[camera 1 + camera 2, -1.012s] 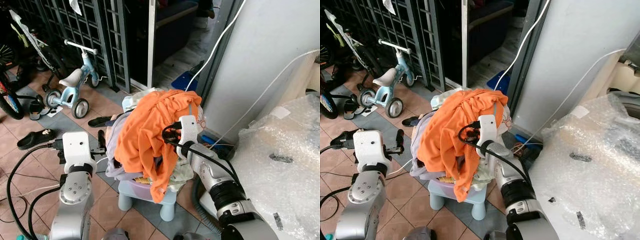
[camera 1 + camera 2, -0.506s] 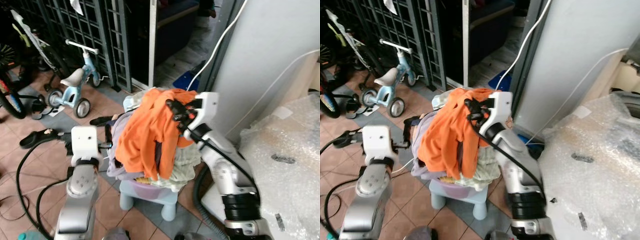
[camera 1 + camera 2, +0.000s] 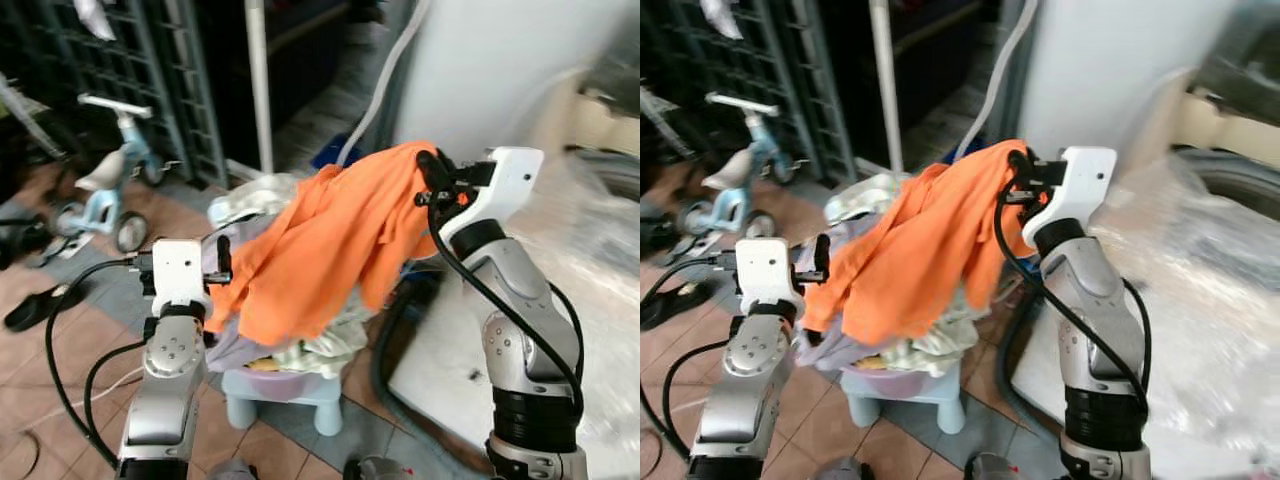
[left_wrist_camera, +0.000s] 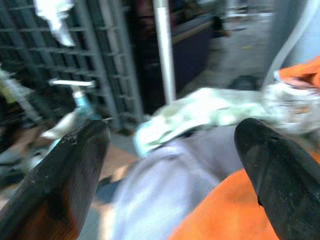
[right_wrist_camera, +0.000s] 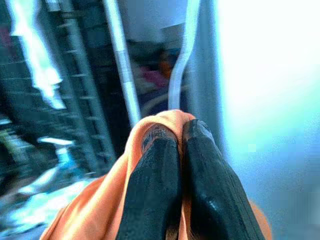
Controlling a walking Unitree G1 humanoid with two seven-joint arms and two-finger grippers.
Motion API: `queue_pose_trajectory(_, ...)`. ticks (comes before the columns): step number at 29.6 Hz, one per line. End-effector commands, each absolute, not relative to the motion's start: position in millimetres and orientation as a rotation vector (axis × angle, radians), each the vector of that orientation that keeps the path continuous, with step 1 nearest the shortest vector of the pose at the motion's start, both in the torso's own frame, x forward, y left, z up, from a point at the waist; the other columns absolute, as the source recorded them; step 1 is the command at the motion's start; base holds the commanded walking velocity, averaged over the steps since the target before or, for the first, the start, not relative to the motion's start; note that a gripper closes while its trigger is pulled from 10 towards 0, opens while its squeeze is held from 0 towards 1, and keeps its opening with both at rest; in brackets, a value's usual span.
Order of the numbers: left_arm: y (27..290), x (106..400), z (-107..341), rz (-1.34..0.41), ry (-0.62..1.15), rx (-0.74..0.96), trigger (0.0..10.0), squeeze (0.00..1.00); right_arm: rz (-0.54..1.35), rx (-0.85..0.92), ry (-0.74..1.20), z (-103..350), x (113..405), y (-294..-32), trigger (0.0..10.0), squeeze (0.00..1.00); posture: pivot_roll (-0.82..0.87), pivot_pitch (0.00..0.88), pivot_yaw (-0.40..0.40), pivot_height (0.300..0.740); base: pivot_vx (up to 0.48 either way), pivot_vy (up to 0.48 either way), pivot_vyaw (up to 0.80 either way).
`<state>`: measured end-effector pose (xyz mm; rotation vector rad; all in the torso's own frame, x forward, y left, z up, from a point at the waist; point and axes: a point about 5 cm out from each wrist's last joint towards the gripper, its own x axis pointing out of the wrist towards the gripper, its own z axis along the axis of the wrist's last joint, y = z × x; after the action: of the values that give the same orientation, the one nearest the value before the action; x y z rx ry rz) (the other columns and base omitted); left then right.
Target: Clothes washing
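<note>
Nearest you, at about 9 o'clock in the head views, your left claw (image 3: 212, 268) hangs with its fingers (image 4: 75, 170) spread wide and nothing between them, parked just beside the pile, probably to stay out of the cloth's way while ready to steady it. Just past it, low in the middle, the small pale stool (image 3: 290, 390) carries a basin heaped with laundry: a grey-lilac piece (image 4: 165, 180) and a pale green piece (image 4: 210, 102) lie under the rest. The orange garment (image 3: 330, 245) is your task piece; its lower end drapes over the heap while its top corner is drawn up toward 1 o'clock, where your right claw (image 3: 436, 180) is pinched closed on a fold of it, fingers (image 5: 155, 185) pressed together with cloth between them. Held high like this, the garment should peel off the pile rather than drag the other pieces along, though its trailing hem touches them and could snag. Room to swing is mostly at 3 o'clock, toward the blurred pale shape that may be the washer. At 12 o'clock a white pole (image 3: 262, 80) and dark grille (image 3: 150, 70) close you in, and at 10 o'clock a child's tricycle (image 3: 100, 190) stands well apart.
</note>
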<state>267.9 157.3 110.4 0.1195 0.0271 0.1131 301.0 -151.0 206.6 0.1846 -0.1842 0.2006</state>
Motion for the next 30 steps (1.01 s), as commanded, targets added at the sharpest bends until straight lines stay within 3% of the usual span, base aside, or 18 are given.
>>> queue_pose_trajectory(1, 155.6, 269.1, 108.7, 0.108, 0.022, 0.123, 10.0, 0.00, 0.137, 0.148, -0.270, 225.6, 307.5, -161.2, 10.0, 0.00, -0.07, 0.000, 0.018, 0.740, 0.000, -0.375, -0.80)
queue_pose_trajectory(12, 155.4, 268.6, 106.1, 0.110, 0.023, 0.119, 10.0, 0.00, 0.101, 0.127, -0.289, 230.7, 311.6, -168.2, 10.0, 0.00, -0.07, 0.000, 0.012, 0.740, 0.000, -0.396, -0.80)
queue_pose_trajectory(20, 154.6, 269.4, 104.9, 0.106, 0.019, 0.116, 10.0, 0.00, 0.086, 0.124, -0.294, 228.8, 311.7, -168.7, 10.0, 0.00, -0.07, 0.000, 0.014, 0.740, 0.000, -0.398, -0.10)
queue_pose_trajectory(30, 157.0, 269.0, 105.2, 0.117, 0.015, 0.095, 10.0, 0.00, 0.133, 0.117, -0.262, 219.6, 312.3, -162.8, 10.0, 0.00, -0.07, 0.000, 0.013, 0.740, 0.000, 0.000, -0.12)
